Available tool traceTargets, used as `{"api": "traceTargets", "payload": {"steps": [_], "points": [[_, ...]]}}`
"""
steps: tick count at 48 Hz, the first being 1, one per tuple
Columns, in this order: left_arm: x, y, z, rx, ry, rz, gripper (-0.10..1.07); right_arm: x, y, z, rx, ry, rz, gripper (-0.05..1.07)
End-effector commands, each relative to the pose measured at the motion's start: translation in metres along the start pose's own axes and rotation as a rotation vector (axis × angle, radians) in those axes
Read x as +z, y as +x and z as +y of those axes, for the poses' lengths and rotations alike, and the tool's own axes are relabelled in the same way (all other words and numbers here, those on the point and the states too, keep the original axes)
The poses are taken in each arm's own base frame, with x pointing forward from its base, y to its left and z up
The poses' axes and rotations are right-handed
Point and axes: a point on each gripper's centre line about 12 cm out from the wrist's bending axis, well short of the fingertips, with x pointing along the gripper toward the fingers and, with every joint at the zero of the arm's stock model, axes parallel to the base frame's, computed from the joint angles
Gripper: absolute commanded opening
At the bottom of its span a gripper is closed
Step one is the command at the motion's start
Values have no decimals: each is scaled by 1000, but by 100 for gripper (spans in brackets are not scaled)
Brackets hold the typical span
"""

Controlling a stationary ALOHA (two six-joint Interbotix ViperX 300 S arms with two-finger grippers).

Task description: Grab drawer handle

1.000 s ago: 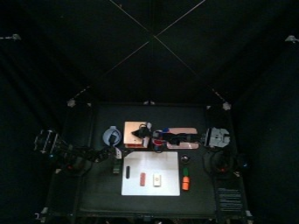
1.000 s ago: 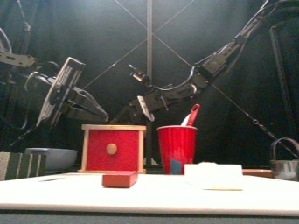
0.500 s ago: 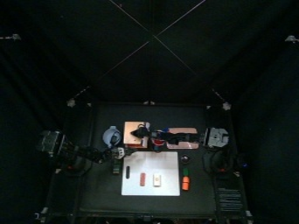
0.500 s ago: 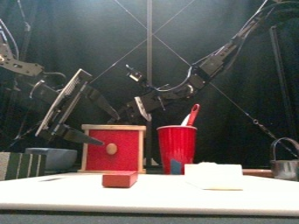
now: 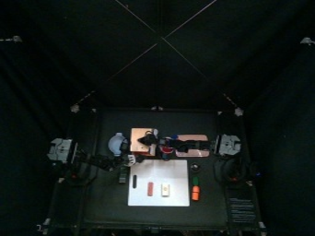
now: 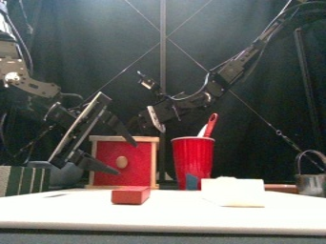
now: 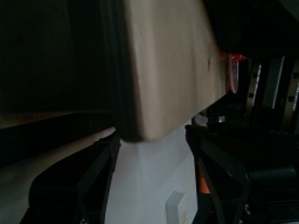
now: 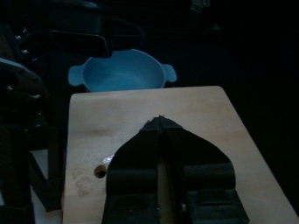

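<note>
The drawer handle is a small whitish oval in the middle of the red face of a tan-framed box at the table's left. My left gripper hangs open in front of the box, one finger crossing its top edge and the other its red face, apart from the handle. In the left wrist view the left gripper stands wide open around a tan edge. My right gripper is shut above a tan board, with nothing seen in it; it hangs beside the red cup.
A blue bowl lies beyond the board. A red block and a white piece sit near the front edge on a white sheet. A dark lock-like thing stands far right.
My left arm has come down and swung toward the box, and its jaws have opened wide. The right arm has stayed where it was.
</note>
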Motion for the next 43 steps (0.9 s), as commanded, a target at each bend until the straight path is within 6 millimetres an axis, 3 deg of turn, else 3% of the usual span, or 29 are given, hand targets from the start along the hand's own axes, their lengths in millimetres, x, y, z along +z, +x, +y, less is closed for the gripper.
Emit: {"api": "traceTargets", "payload": {"steps": [1, 18, 26, 43], "points": [[4, 6, -8, -23, -12, -21, 93, 1, -2, 2, 4, -2, 12, 1], [16, 9, -4, -3, 45, -54, 87, 1, -2, 3, 4, 8, 13, 1], [16, 12, -6, 7, 67, -58, 80, 0, -1, 3, 4, 8, 14, 1], [12, 12, -5, 20, 78, -40, 76, -2, 0, 3, 4, 13, 19, 1]]}}
